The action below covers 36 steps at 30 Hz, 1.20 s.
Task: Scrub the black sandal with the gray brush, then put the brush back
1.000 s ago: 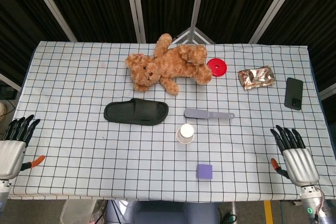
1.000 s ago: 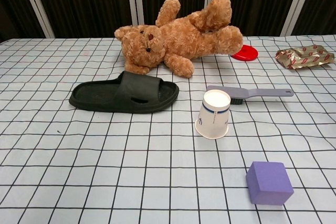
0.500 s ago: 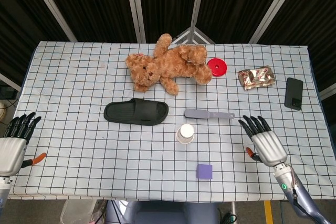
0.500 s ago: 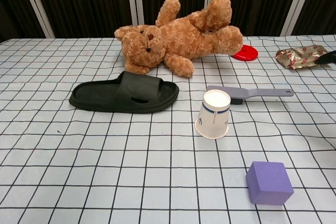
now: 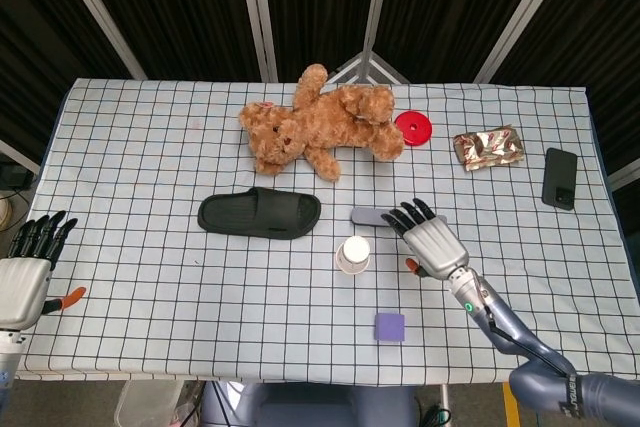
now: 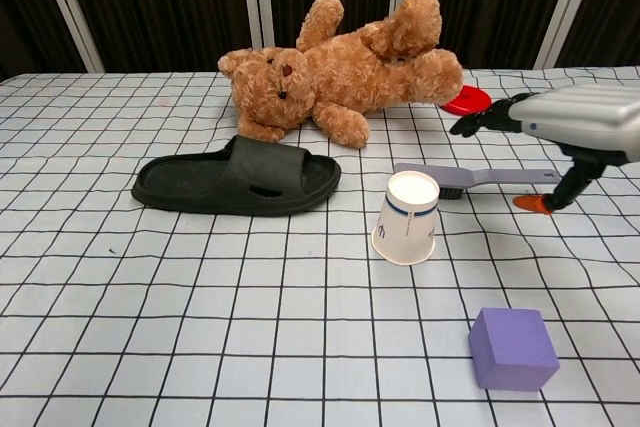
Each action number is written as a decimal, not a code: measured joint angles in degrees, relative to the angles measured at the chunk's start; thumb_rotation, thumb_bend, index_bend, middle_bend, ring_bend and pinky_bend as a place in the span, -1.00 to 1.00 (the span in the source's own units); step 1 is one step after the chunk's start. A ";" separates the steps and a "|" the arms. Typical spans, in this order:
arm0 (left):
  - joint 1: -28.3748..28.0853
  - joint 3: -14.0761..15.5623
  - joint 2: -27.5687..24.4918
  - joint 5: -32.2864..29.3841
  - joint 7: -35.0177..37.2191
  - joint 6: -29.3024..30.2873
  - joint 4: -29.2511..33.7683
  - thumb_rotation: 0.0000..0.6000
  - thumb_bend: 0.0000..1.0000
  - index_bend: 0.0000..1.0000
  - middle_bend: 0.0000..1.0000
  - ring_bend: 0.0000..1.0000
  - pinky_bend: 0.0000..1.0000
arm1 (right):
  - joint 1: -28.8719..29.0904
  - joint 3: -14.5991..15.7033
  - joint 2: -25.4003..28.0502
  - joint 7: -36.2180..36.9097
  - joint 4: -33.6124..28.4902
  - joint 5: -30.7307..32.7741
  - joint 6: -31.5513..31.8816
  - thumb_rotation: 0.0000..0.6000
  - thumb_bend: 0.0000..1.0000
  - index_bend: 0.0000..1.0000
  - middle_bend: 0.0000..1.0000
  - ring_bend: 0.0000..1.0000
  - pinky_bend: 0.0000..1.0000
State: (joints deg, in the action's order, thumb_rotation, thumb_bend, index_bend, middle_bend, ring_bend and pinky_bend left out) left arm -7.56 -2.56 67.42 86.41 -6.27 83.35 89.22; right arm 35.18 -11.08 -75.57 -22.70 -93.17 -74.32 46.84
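The checked table [image 5: 130, 157] has broad bare cloth toward its left and near edges; the left robot hand [image 5: 25, 267] hangs off the left edge, fingers spread and holding nothing. A paper cup [image 5: 353, 254] stands just left of the right robot hand [image 5: 430, 239], a purple cube [image 5: 390, 326] lies nearer the front edge, and a teddy bear [image 5: 320, 130] and red disc [image 5: 412, 128] lie beyond it. The right robot hand hovers released, fingers extended, over the gray brush [image 5: 372, 217], covering its handle. The black sandal [image 5: 259, 213] lies further left, past the cup.
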 measured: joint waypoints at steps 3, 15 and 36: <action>-0.13 -0.12 0.22 -0.43 -0.52 -0.28 -0.09 1.00 -0.98 -1.00 -1.00 -1.00 -1.00 | 2.47 -0.47 -2.09 -0.91 2.06 1.84 -2.30 1.00 -0.20 -0.75 -0.69 -0.86 -0.94; 0.12 -0.94 0.61 -1.90 -1.03 0.43 -0.74 1.00 -0.98 -1.00 -1.00 -1.00 -1.00 | 9.75 -1.55 -5.93 -3.42 8.04 8.56 -7.94 1.00 -0.20 -0.75 -0.69 -0.84 -0.95; -0.48 -1.57 1.41 -4.01 -2.45 -0.92 -1.61 1.00 -0.96 -1.00 -1.00 -1.00 -1.00 | 17.85 0.52 -9.81 -3.01 18.84 16.65 -13.86 1.00 -0.20 -0.58 -0.64 -0.81 -0.95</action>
State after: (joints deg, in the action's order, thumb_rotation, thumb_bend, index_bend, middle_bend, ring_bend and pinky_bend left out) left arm -8.04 -4.14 68.83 82.39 -8.72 82.43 87.61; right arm 53.03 -10.56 -85.39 -25.71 -74.33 -57.67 32.98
